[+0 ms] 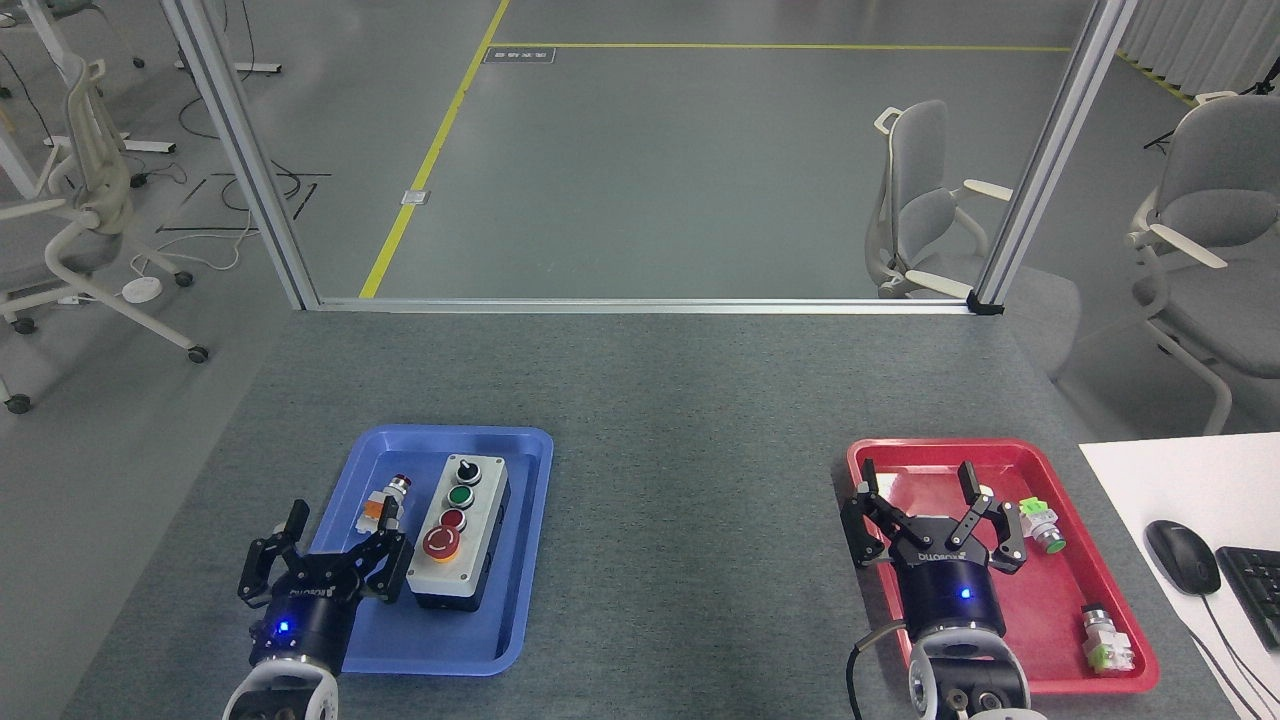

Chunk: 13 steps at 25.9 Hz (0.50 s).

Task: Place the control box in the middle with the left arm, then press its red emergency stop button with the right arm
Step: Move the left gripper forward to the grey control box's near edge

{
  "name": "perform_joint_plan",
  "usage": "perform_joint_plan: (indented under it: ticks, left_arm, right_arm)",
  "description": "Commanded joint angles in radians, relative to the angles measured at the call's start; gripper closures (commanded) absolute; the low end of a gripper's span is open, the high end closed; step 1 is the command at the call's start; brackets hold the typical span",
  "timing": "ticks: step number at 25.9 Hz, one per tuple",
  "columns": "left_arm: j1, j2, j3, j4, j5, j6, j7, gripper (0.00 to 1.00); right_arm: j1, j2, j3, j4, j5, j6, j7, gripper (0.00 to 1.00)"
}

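Grey felt table (660,400) across the lower view, floor and chairs beyond the far edge.
Blue tray (520,600) on the table's left part, long side running away from the robot.
Red tray (1000,450) well right of the blue tray, same orientation.
White desk corner (1180,470) right of the red tray, with a black mouse (1182,556) and a keyboard edge (1255,590) on it.
Control box (460,530) lying flat inside the blue tray, right of tray centre, not in the middle of the table.
Row of controls on the box top: black knob at the far end, then green, small red, and the red stop button (441,542) on its yellow ring at the near end.
Left gripper (325,550) over the blue tray's near-left corner, just left of the box's near end, fingers spread apart, nothing between them; contact with the box cannot be told.
Right gripper (925,505) over the red tray's left half, fingers spread apart, empty.
Small switch part (385,503) with a red cap and orange body in the blue tray, left of the box.
Two switch parts in the red tray: a green-tipped one (1040,525) right of the right gripper, a black-tipped one (1105,640) near the tray's near-right corner.
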Motion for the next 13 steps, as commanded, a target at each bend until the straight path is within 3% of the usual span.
perform_joint_plan:
  ticks: [1, 13]
  left_arm:
    - [0.085, -0.002, -0.001, -0.048, -0.012, -0.027, 0.0, 0.01]
    - [0.136, -0.038, -0.081, -0.065, -0.024, -0.015, 0.0, 0.01]
  right_arm:
    - [0.001, -0.006, 0.002, 0.0, -0.003, 0.0, 0.002, 0.01]
    - [0.012, -0.023, 0.005, 0.002, -0.003, -0.002, 0.0, 0.01]
